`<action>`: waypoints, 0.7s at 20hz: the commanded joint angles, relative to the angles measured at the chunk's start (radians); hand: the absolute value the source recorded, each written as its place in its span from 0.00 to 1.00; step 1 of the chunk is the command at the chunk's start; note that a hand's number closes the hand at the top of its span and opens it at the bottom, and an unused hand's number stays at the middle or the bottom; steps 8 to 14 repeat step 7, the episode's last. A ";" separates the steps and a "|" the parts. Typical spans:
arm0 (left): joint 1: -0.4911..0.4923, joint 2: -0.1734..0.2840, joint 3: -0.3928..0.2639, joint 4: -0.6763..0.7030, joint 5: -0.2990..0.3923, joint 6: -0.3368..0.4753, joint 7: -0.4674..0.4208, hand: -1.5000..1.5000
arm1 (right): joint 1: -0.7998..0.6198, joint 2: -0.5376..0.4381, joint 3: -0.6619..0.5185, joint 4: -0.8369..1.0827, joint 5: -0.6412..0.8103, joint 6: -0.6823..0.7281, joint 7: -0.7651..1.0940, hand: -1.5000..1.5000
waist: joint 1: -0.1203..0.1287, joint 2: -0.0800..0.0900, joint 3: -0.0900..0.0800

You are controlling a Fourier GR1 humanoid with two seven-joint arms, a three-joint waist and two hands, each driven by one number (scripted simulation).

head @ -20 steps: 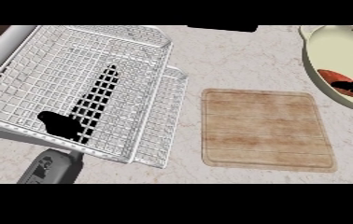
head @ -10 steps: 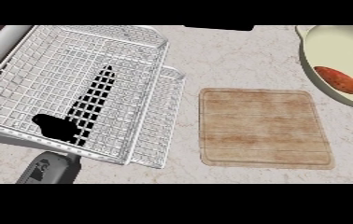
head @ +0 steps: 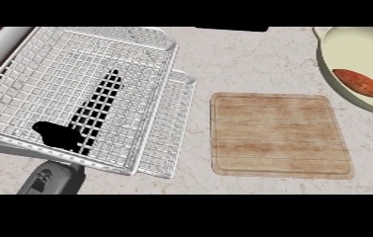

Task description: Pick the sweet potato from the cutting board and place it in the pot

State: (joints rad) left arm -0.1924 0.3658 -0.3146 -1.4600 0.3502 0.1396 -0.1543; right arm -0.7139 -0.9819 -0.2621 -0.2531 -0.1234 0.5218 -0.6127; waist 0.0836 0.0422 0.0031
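Pale marbled surface point(head: 247, 58), white wire rack point(head: 87, 93) at left, bare wooden cutting board point(head: 278, 135) at centre-right, sweet potato point(head: 354, 81) lying inside the pot point(head: 328, 58) at far right, grey left forearm point(head: 51, 179) at near left edge, black left hand partly in view through the rack, right hand out of view, their state cannot be told.

Pale stone counter point(head: 247, 58), wire rack point(head: 87, 88), cutting board point(head: 280, 135), pot point(head: 342, 48)

White wire-grid dish rack point(head: 87, 93), black shapes showing through its mesh. Counter point(head: 247, 58) is pale beige, marbled. Cutting board point(head: 277, 135): light tan wood grain in horizontal bands. Pot point(head: 348, 58): cream inside, pale cream rim. Sweet potato point(head: 355, 81): orange-red. Grey forearm point(head: 47, 179) with dark markings.
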 commanded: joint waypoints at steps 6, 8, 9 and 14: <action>-0.034 0.023 0.113 0.014 0.011 0.113 0.071 0.50 | 0.032 -0.053 -0.005 0.017 0.001 0.115 -0.058 0.00 | 0.005 -0.005 0.016; -0.047 0.027 0.126 0.000 0.026 0.106 0.079 0.50 | 0.026 -0.064 -0.006 0.013 0.000 0.117 -0.052 0.00 | 0.008 -0.008 0.016; -0.047 0.027 0.126 0.000 0.026 0.106 0.079 0.50 | 0.026 -0.064 -0.006 0.013 0.000 0.117 -0.052 0.00 | 0.008 -0.008 0.016; -0.047 0.027 0.126 0.000 0.026 0.106 0.079 0.50 | 0.026 -0.064 -0.006 0.013 0.000 0.117 -0.052 0.00 | 0.008 -0.008 0.016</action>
